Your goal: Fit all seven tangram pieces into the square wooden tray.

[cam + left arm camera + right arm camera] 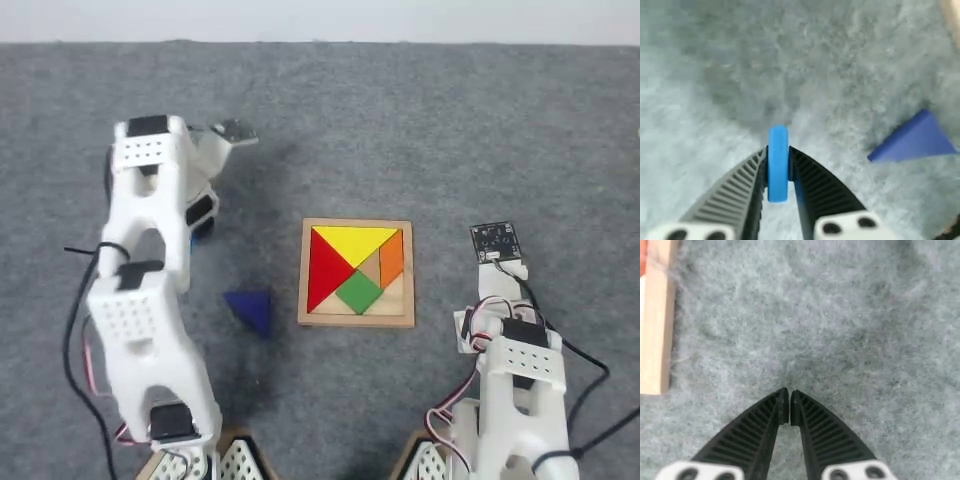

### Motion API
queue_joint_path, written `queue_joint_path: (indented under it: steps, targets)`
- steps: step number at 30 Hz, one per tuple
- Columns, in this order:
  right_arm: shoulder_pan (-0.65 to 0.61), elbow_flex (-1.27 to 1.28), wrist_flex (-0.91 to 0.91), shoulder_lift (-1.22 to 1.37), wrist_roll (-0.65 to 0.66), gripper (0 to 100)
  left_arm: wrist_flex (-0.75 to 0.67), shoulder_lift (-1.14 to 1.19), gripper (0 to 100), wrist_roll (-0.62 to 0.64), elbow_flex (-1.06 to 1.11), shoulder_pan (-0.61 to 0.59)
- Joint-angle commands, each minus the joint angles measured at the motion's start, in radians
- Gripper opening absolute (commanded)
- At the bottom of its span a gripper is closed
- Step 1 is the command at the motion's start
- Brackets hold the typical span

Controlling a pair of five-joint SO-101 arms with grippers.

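The square wooden tray (356, 321) lies mid-table holding a yellow triangle (354, 243), a red triangle (325, 270), a green square (358, 292) and an orange piece (392, 258). Bare wood shows in its lower right part. A dark blue triangle (250, 308) lies flat on the mat left of the tray, and it appears as the dark blue triangle (915, 140) beside my left gripper (778, 161). That gripper is shut on a small light blue piece (778, 142), held edge-on above the mat. My right gripper (790, 407) is shut on nothing, just right of the tray's edge (657, 315).
Grey felt mat (400, 130) covers the whole table. The left arm (150, 200) stands tall over the left side; the right arm (515, 370) sits at the lower right. Open mat lies behind the tray and between the arms.
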Motion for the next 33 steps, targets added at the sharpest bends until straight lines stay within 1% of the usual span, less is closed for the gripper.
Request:
queue_joint_path:
  steps: [1,3,8,11,14,18,20,22,25,29,31,33]
  targets:
    - [-0.005,-0.017,-0.018,-0.027,-0.006,2.4,0.046,-0.273,1,-0.009,0.104,0.068]
    - [-0.005,-0.017,-0.018,-0.027,-0.006,2.4,0.046,-0.394,1,-0.011,0.22,0.149]
    - [-0.001,-0.018,-0.018,-0.028,-0.008,2.4,-0.003,-0.64,1,-0.012,0.493,0.454]
    - [-0.001,-0.023,-0.016,-0.028,-0.008,2.4,-0.1,-0.697,1,-0.054,0.628,0.632]
    - [0.001,-0.023,-0.016,-0.028,-0.008,2.4,-0.195,-0.674,1,-0.06,0.713,0.741]
    - [0.022,-0.037,-0.016,-0.028,-0.012,2.2,-0.269,-0.578,1,-0.06,0.707,0.76]
    - [0.059,-0.055,-0.016,-0.028,-0.057,2.2,-0.284,-0.514,1,-0.06,0.676,0.761]
    - [0.077,-0.064,-0.016,-0.028,-0.081,2.2,-0.279,-0.446,1,-0.06,0.627,0.761]
    - [0.087,-0.064,-0.016,-0.028,-0.083,2.3,-0.278,-0.368,1,-0.041,0.587,0.764]
    - [0.088,-0.064,-0.016,-0.028,-0.084,2.3,-0.285,-0.33,2,-0.032,0.572,0.769]
    - [0.088,-0.064,-0.016,-0.028,-0.083,2.2,-0.285,-0.331,4,-0.032,0.572,0.769]
    - [0.088,-0.064,-0.016,-0.028,-0.081,2.1,-0.285,-0.331,8,-0.032,0.572,0.767]
